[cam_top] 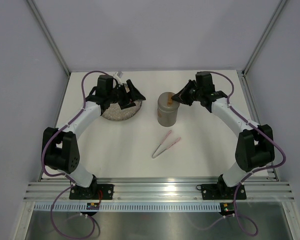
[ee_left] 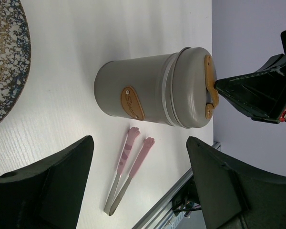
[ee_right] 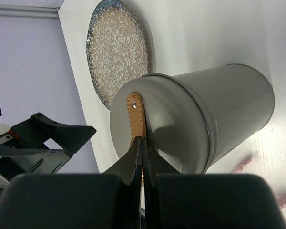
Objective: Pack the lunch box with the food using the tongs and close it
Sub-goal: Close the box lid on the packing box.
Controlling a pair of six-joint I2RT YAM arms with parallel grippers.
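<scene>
Right fingers [ee_right: 128,162] pinch the strap [ee_right: 135,117] atop the lunch box [cam_top: 167,112], mid-counter beside the tongs [cam_top: 165,144]; I'd push straight down, seating the lid evenly, while left fingers [ee_left: 52,191] gape wide near the plate [cam_top: 121,114].

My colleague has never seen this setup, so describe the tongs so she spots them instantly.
On the white table, find the tall grey lunch box near the middle. Between it and the table's near edge the tongs lie flat, touching nothing else. They're the only pale pink item there: two slim arms with paw-shaped tips, joined in a narrow V.
</scene>
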